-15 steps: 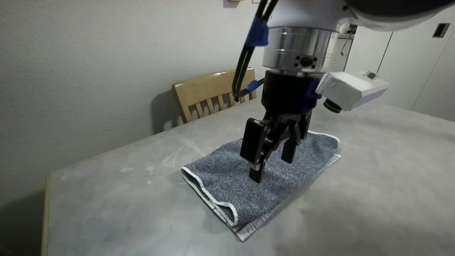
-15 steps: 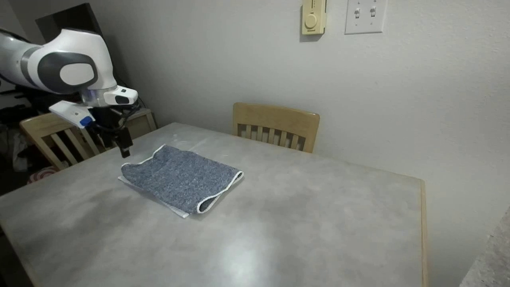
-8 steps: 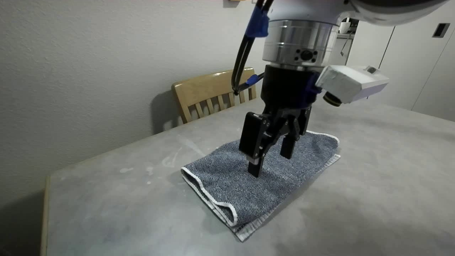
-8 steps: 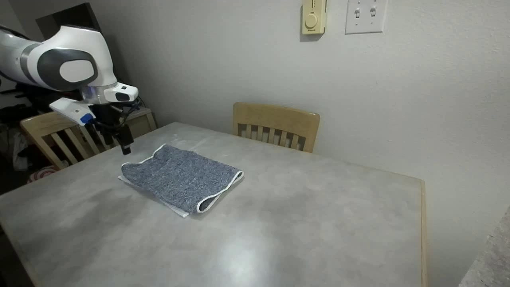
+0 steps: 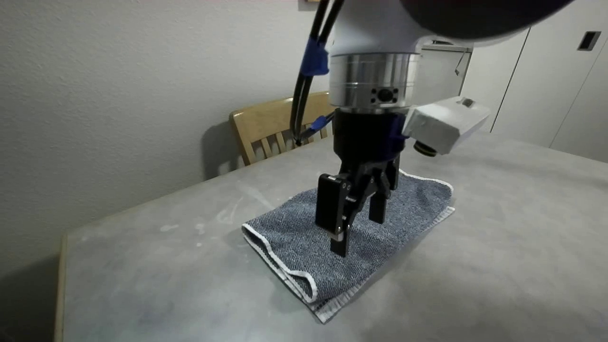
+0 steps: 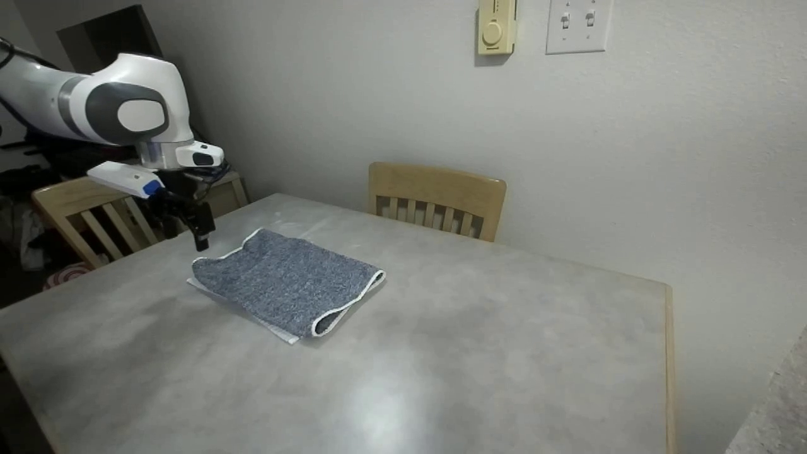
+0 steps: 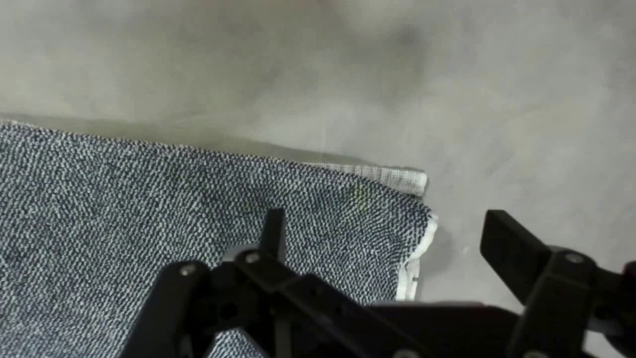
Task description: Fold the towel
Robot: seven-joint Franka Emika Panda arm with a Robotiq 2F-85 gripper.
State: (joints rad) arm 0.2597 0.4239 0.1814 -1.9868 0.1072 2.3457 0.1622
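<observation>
Jaws wide, the Robotiq gripper (image 5: 358, 232) hangs lower than before; the folded terry towel (image 6: 290, 284) lies nubbly, blue-grey, white-edged, roughly rectangular

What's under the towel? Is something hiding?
The grey table is under the towel. In the wrist view, a pale bit of its lower layer peeks out. The rest underneath is covered, so I can't tell if something hides there.

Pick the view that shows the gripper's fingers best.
Wrist view: both fingers appear up close, a wide gap between them. Both exterior views show fingers smaller; in an exterior view just a single finger reads clearly, the second lost against the dark background.
</observation>
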